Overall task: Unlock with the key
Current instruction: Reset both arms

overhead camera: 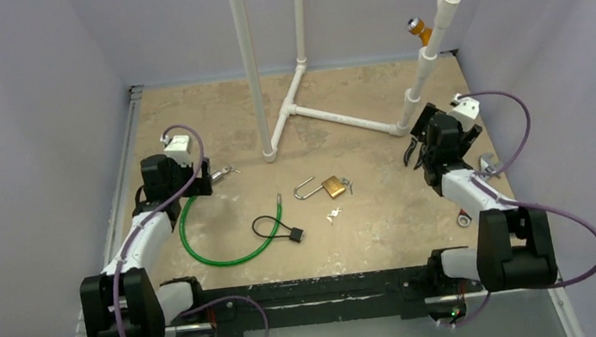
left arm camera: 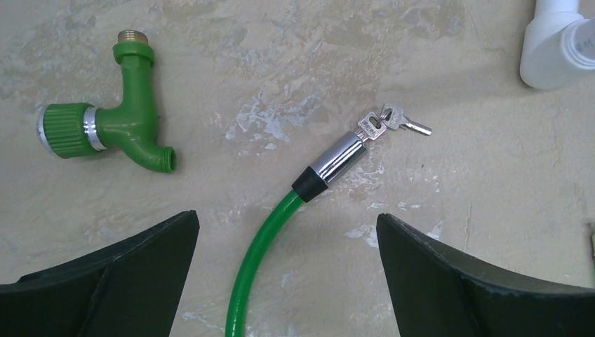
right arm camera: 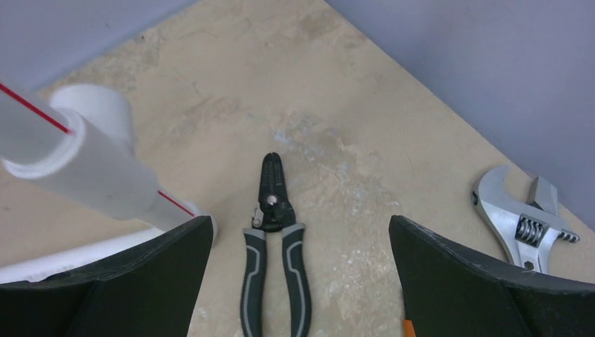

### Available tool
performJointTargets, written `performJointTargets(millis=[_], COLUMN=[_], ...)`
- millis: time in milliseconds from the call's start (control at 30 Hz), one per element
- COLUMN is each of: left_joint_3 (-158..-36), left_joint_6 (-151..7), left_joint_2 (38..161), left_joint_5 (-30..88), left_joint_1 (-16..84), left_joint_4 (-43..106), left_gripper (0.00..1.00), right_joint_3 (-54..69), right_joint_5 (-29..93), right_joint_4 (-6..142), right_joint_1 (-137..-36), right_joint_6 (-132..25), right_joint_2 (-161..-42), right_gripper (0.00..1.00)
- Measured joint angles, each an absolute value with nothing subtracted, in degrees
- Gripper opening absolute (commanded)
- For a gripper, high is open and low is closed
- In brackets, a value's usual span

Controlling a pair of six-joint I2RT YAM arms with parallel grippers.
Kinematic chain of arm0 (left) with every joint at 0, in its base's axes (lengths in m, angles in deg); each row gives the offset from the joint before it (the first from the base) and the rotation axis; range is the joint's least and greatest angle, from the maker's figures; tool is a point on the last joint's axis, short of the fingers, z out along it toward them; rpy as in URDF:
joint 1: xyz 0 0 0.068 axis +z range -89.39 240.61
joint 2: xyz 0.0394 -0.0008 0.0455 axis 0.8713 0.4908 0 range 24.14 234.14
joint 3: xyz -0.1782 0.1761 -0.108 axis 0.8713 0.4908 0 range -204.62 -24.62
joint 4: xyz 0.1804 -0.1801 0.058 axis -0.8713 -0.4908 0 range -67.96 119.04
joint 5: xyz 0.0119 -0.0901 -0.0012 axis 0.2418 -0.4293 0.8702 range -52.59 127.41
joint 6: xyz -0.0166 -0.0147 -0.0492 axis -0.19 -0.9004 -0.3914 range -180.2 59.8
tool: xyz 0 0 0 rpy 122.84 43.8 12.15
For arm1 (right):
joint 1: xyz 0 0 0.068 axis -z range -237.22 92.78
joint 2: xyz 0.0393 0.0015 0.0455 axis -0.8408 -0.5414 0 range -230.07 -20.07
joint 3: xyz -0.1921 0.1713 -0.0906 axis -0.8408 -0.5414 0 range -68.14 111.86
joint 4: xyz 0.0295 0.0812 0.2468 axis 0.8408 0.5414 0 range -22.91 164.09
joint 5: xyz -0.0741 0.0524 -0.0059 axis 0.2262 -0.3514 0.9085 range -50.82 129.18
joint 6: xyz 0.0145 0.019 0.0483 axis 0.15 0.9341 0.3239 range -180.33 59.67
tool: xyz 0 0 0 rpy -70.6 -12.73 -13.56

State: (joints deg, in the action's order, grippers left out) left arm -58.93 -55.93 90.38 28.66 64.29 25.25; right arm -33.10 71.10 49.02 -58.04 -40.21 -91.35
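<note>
The left gripper [left arm camera: 286, 216], above the green cable lock [left arm camera: 337, 158], and the right gripper [right arm camera: 300, 219], above the pliers [right arm camera: 270, 235], both were moving, fully open and empty, clear of the brass padlock [overhead camera: 333, 186] lying between them, shackle [overhead camera: 305, 188] open.

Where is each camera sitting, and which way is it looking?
Top: high behind, looking down on table and brass padlock; left arm and right arm show.
Left wrist: on the left arm, looking down at the green cable lock and keys; open left fingers show.
Right wrist: on the right arm, looking down at pliers and wrench; open right fingers show.
Shared: top and left wrist both see the green cable lock.
</note>
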Motion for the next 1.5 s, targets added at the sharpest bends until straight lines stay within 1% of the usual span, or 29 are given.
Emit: performJointTargets(millis=[100, 333, 567, 633, 700, 733, 800, 967, 1200, 1500], left_joint_3=[-55.2, -52.4, -47.1, -44.6, -41.7, -40.3, -38.4, -38.1, -41.4, -41.8], left_joint_6=[-56.8, -59.9, -61.2, -61.1, -61.1, -61.1, -60.7, -59.1, -60.8, -61.1], left_joint_2=[90.9, 95.8, 98.3, 98.4, 98.8, 99.5, 101.2, 101.7, 101.7, 101.8], left_joint_5=[28.7, 30.3, 29.8, 29.5, 29.0, 28.7, 27.1, 23.1, 29.4, 32.4], left_joint_1=[64.3, 64.3, 64.3, 64.3, 64.3, 64.3, 64.3, 64.0, 63.8, 63.3], left_joint_4=[32.5, 47.1, 63.4, 67.2, 72.3, 75.3, 79.6, 81.3, 79.8, 78.4], left_gripper=[1.00, 1.00, 1.00, 1.00, 1.00, 1.00, 1.00, 1.00, 1.00, 1.00], right_joint_3=[-37.3, -39.5, -42.2, -46.8, -55.0, -58.4, -59.5, -51.6, -51.2, -51.2], right_joint_5=[68.8, 61.2, 57.7, 58.0, 59.4, 59.8, 60.4, 58.2, 57.6, 57.6], right_joint_4=[43.6, 30.0, 20.5, 12.2, -0.6, -3.8, -2.6, -0.9, -1.5, -1.5], right_joint_1=[-57.3, -57.3, -58.9, -60.6, -63.0, -64.0, -64.8, -63.0, -62.4, -62.4], right_joint_6=[-41.7, -45.4, -50.6, -51.7, -53.2, -53.9, -54.5, -55.1, -55.4, -55.5], right_joint_2=[-93.6, -102.9, -105.8, -105.1, -105.7, -106.4, -107.1, -107.0, -106.8, -106.8], right_gripper=[0.99, 0.99, 0.99, 0.99, 0.99, 0.99, 0.99, 0.99, 0.99, 0.99])
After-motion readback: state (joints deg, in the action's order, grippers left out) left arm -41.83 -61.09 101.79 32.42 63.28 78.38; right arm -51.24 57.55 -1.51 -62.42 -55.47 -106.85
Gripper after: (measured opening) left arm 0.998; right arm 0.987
